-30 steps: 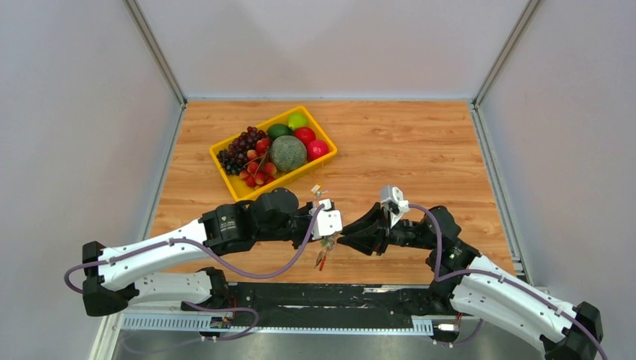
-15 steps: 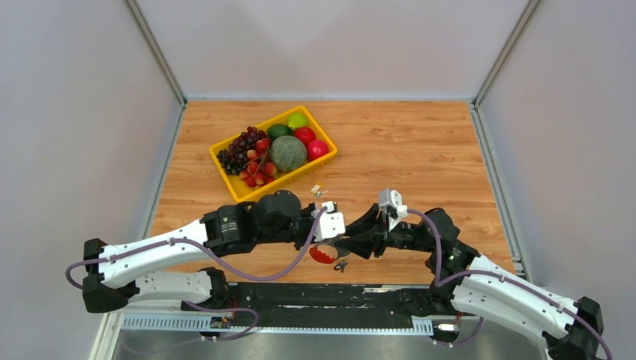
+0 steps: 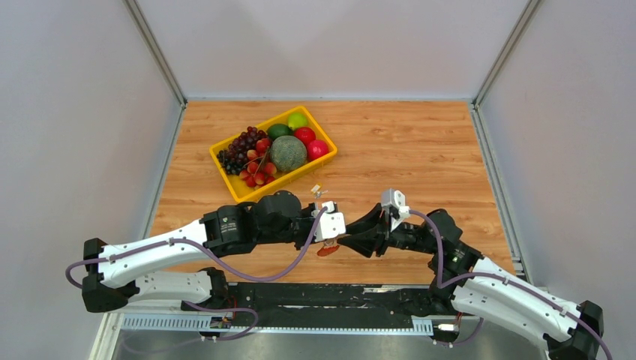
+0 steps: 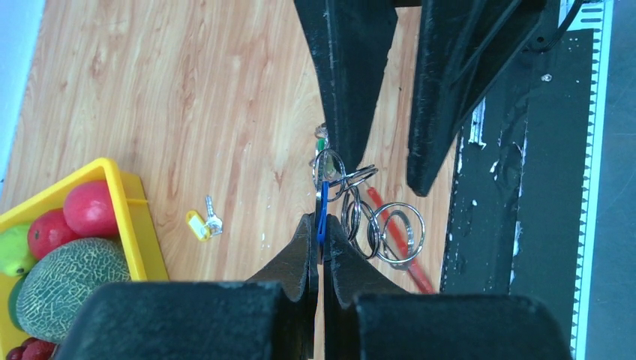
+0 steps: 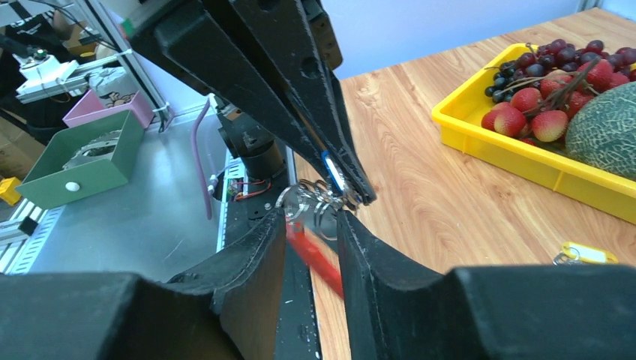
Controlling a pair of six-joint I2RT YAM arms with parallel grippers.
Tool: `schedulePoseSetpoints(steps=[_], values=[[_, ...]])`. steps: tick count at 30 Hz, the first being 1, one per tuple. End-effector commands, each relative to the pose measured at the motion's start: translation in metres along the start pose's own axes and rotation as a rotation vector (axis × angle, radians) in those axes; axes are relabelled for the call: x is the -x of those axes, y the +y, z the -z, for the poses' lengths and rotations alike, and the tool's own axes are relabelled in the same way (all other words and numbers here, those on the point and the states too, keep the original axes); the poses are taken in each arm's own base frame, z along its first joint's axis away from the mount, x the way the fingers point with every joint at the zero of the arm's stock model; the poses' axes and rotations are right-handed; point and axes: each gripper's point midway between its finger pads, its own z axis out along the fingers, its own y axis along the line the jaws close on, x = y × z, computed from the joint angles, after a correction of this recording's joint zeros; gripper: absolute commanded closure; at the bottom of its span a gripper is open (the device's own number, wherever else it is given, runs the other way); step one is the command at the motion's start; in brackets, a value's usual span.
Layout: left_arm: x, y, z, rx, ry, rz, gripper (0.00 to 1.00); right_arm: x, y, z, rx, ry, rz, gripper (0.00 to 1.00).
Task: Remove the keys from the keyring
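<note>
My left gripper (image 4: 321, 225) is shut on a blue-headed key (image 4: 322, 211), which hangs on the keyring (image 4: 375, 217), a cluster of silvery rings. The red fob (image 4: 397, 244) trails from the rings over the table, near its front edge. My right gripper (image 5: 311, 217) is open, its fingers (image 4: 352, 90) on either side of the rings (image 5: 311, 199) and the red fob (image 5: 319, 259). In the top view both grippers (image 3: 335, 238) meet tip to tip near the front edge, with the fob (image 3: 328, 250) below them. One key with a yellow head (image 4: 199, 223) lies loose on the table.
A yellow tray (image 3: 238, 193) of grapes, a melon, and red and green fruit stands behind the left arm. The loose yellow-headed key (image 3: 317, 189) lies between the tray and the grippers. The black base rail (image 4: 525, 187) runs along the table's front edge.
The right gripper has stayed in place, close to the left gripper. The keyring, hanging straight down a second ago, has swung, and its red fob now lies slanted under the grippers.
</note>
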Motion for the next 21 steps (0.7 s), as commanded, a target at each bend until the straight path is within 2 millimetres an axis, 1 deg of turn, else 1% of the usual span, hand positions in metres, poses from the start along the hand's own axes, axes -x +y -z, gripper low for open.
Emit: schedulePoseSetpoints(steps=[1,6,10,12,13,15,16,19,21], values=[[0.039,0.007,0.009,0.019,-0.115,0.000,1.00,0.012,-0.007,0.002,-0.050,-0.034,0.041,0.63],[0.041,0.007,0.010,0.018,-0.120,0.001,1.00,0.011,-0.009,0.005,-0.067,-0.034,0.044,0.62],[0.043,0.004,0.010,0.008,-0.129,0.003,1.00,0.015,-0.009,0.005,-0.071,-0.043,0.051,0.64],[0.044,0.003,0.008,0.002,-0.129,0.003,1.00,0.018,-0.008,0.004,-0.069,-0.050,0.056,0.70],[0.044,0.002,0.007,-0.001,-0.128,0.002,1.00,0.020,-0.008,0.004,-0.067,-0.054,0.059,0.77],[0.044,0.003,0.007,0.003,-0.125,0.003,1.00,0.020,-0.007,0.004,-0.061,-0.055,0.064,0.96],[0.044,0.003,0.007,0.005,-0.123,0.005,1.00,0.019,-0.007,0.004,-0.058,-0.052,0.066,1.00],[0.044,0.006,0.007,0.027,-0.121,0.031,1.00,0.017,-0.004,0.005,-0.046,-0.046,0.065,1.00],[0.042,0.012,0.006,0.061,-0.110,0.047,1.00,0.016,-0.005,0.007,-0.054,-0.047,0.065,1.00]])
